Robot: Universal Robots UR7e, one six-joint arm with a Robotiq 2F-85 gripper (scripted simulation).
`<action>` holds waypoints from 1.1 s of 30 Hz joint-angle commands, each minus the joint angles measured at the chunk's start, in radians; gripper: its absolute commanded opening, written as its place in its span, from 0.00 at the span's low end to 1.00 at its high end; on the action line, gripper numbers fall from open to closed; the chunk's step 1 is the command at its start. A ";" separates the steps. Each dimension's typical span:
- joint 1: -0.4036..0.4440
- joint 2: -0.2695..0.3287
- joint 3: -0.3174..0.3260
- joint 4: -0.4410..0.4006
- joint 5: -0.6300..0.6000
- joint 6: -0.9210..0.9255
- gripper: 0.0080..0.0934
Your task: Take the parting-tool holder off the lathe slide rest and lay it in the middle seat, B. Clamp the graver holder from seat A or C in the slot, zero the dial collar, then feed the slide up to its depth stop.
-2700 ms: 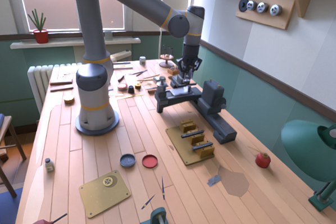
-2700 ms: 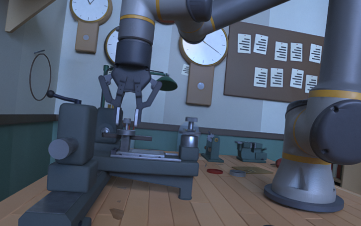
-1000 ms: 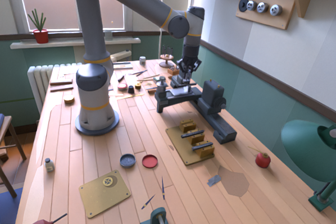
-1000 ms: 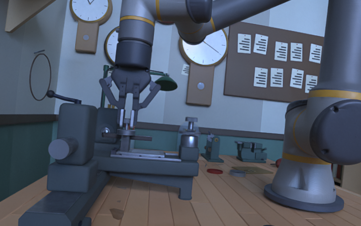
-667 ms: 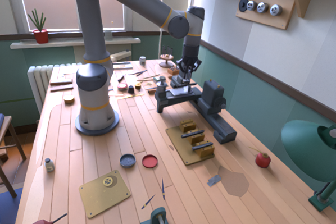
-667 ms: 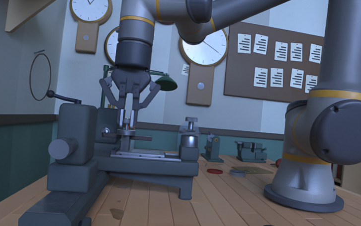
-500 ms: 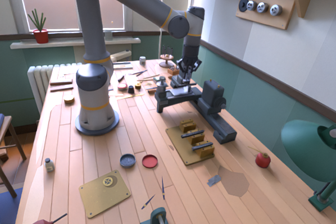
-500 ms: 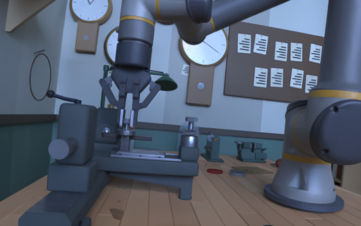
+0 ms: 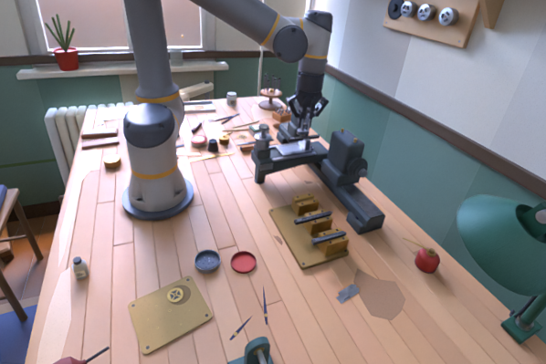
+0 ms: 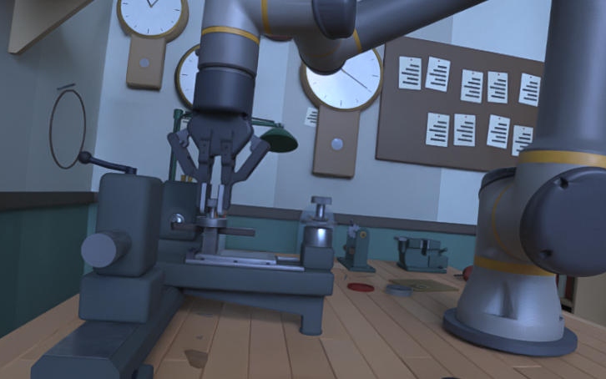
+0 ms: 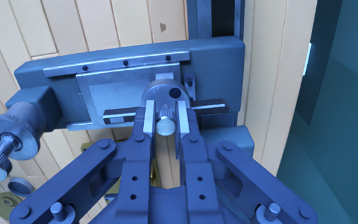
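Observation:
A dark tool holder bar (image 11: 164,110) (image 10: 220,230) lies clamped crosswise in the tool post slot on the lathe slide rest (image 9: 292,149) (image 10: 244,259). A small knurled clamp screw (image 11: 165,122) (image 10: 212,206) stands up from the round post above the bar. The brass rack (image 9: 315,233) near the lathe bed has three seats; the two nearer ones each carry a dark holder bar (image 9: 312,217) (image 9: 328,237) and the far one is empty. The dial collar and its knob (image 11: 11,137) sit at the slide's end. My gripper (image 11: 165,121) (image 10: 212,203) (image 9: 303,126) hangs straight above the tool post, closed around the clamp screw.
A red lid (image 9: 243,262) and a grey dish (image 9: 207,260) lie on the bench in front of the arm's base (image 9: 155,169). The lathe headstock (image 9: 345,156) stands right beside the slide rest, the wall close behind it. Small tools and tins clutter the far bench.

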 commanded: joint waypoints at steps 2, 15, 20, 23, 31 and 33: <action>0.000 0.000 0.000 -0.001 0.000 0.021 0.00; 0.000 0.000 0.000 -0.001 0.000 0.206 0.00; 0.000 0.000 0.000 -0.001 0.000 0.296 0.00; 0.000 0.000 0.000 -0.001 0.000 0.355 0.00; 0.000 0.000 0.000 -0.001 0.000 0.527 0.00; 0.000 0.000 0.000 -0.001 0.000 0.573 0.00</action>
